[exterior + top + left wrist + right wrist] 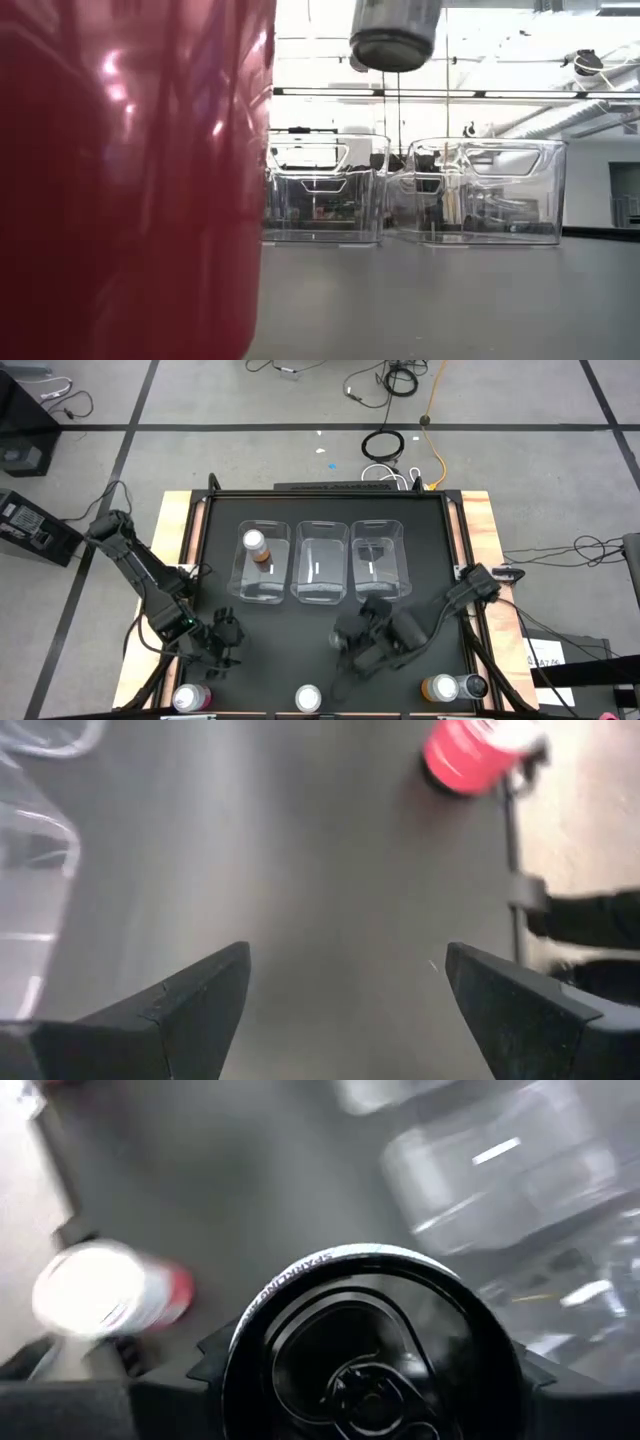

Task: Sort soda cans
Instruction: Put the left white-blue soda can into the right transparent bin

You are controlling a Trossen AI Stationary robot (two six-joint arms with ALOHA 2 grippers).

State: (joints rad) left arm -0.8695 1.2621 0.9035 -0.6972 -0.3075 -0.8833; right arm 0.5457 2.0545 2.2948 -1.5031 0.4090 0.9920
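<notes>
My right gripper (365, 640) is shut on a dark soda can (370, 1350), which hangs in the air over the table's near middle; its underside (395, 35) shows high in the low view. My left gripper (225, 635) stands open over bare table at the near left, its fingers (200, 1000) wide apart. A pink can (190, 698) stands at the near left edge, a second pink can (307, 698) at the near middle. An orange can (440, 687) and a dark can (470, 685) stand at the near right. Another orange can (255, 545) stands in the left bin. My right gripper pinches the dark can between its two fingers, one finger (215, 1360) on each side of its body just below the top rim (350, 1260). The fingers slant down from above. The can hangs upright, lifted clear of the table.
Three clear bins stand in a row at the table's middle: left (265, 590), middle (320, 560), right (380, 585), where a dark shape shows. The near pink can (130, 180) fills the left of the low view. Bare table lies between bins and near edge.
</notes>
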